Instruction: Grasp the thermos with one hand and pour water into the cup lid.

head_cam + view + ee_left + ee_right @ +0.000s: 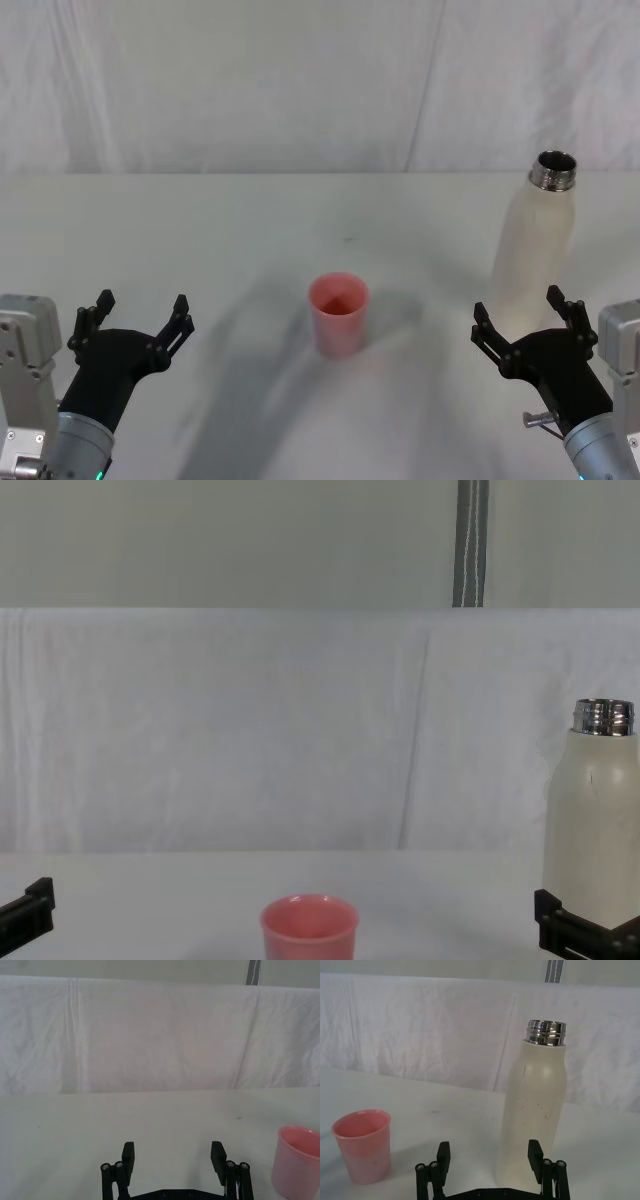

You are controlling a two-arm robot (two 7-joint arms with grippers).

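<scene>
Right pincer (528, 312) spread just short of the thermos (535, 250); next, slide in, clamp, tip toward cup (339, 313).

Upright uncapped thermos (533, 245), pink cup lid (339, 314) apart

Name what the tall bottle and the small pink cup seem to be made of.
Tall cream-white cylindrical bottle: likely coated metal, matte body with fine dark scuffs; its threaded neck is shiny bare steel. Small pink tapered cup: probably plastic, smooth and slightly translucent at the rim.
</scene>
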